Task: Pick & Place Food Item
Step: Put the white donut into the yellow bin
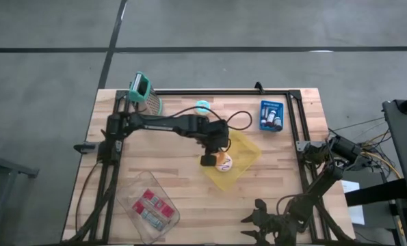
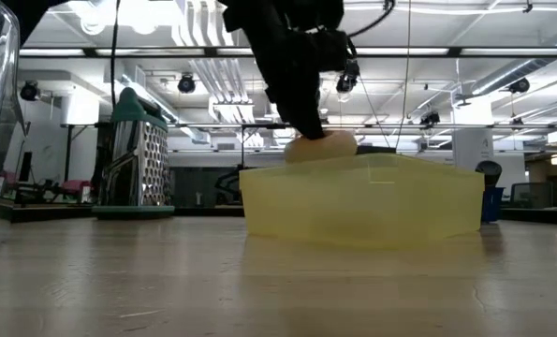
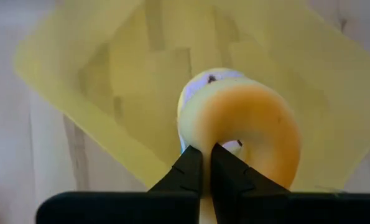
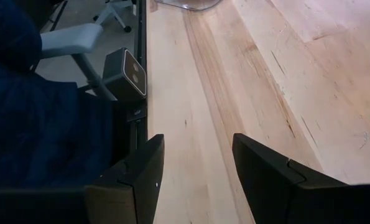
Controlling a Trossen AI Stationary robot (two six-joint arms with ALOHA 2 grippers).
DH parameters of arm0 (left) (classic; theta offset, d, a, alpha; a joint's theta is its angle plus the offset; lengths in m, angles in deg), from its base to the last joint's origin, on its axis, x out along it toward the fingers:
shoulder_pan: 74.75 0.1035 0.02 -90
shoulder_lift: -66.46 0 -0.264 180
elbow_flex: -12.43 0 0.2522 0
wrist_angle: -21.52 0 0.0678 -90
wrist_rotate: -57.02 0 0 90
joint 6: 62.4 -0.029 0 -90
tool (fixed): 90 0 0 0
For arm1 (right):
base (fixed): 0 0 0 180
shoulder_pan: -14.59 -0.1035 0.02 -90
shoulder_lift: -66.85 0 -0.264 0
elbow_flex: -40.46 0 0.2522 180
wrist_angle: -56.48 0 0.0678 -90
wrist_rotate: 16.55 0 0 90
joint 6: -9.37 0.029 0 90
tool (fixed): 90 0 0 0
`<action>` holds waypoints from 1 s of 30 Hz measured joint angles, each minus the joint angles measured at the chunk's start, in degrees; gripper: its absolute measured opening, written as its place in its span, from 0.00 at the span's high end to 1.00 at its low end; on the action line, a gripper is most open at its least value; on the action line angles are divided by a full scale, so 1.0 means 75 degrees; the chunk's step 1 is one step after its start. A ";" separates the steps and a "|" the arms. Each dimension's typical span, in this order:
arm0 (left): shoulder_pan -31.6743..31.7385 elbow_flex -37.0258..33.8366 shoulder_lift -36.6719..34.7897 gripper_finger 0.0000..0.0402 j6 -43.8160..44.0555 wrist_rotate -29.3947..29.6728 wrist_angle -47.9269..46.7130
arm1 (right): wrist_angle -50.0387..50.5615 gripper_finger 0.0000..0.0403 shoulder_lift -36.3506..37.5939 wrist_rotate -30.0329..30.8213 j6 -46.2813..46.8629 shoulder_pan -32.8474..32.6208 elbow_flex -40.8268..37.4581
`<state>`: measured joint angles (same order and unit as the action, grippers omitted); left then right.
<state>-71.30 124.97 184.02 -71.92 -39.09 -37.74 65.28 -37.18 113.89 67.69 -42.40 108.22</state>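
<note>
A tan ring-shaped donut (image 3: 253, 118) with a pale iced side hangs over the yellow tray (image 1: 249, 148) near the table's middle, and my left gripper (image 3: 206, 163) is shut on it. In the low view the donut (image 2: 321, 147) shows just above the tray's rim (image 2: 362, 168). In the high view it (image 1: 224, 161) is over the tray's near left part, with my left gripper (image 1: 210, 160) beside it. My right gripper (image 4: 197, 168) stands open over bare wood near the table's front edge (image 1: 259, 219), with nothing between its fingers. My left gripper pinches the donut's ring (image 3: 204, 140) between its two fingertips, beside the hole. The fingers slant steeply down from the table's left. The donut is roughly flat, at the tips of the fingers. The tray's wall hides whether its lower part touches the tray.
A green-handled grater (image 1: 143, 93) stands at the far left. A blue box (image 1: 271, 115) lies at the far right and a small teal object (image 1: 202, 106) at the far middle. A clear container (image 1: 152, 208) holding red packets sits at the near left. A black frame rail (image 1: 224, 91) runs along the far side.
</note>
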 joint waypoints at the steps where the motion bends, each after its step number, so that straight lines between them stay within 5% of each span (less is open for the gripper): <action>1: 0.0009 0.0157 0.0128 0.95 0.0045 0.0001 -0.0183 | -0.0002 0.54 0.0000 -0.0003 0.0000 -0.0001 0.0000; 8: 0.0063 0.0494 0.0463 0.95 0.0597 -0.0012 -0.0593 | -0.0003 0.54 0.0000 -0.0003 0.0000 0.0001 0.0000; 30: 0.0061 -0.0708 0.0466 0.95 0.0733 -0.0567 0.0099 | -0.0003 0.54 0.0000 -0.0003 0.0000 -0.0001 0.0000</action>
<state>-70.84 119.67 187.51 -66.43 -43.34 -37.00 65.26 -37.18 113.87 67.69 -42.41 108.22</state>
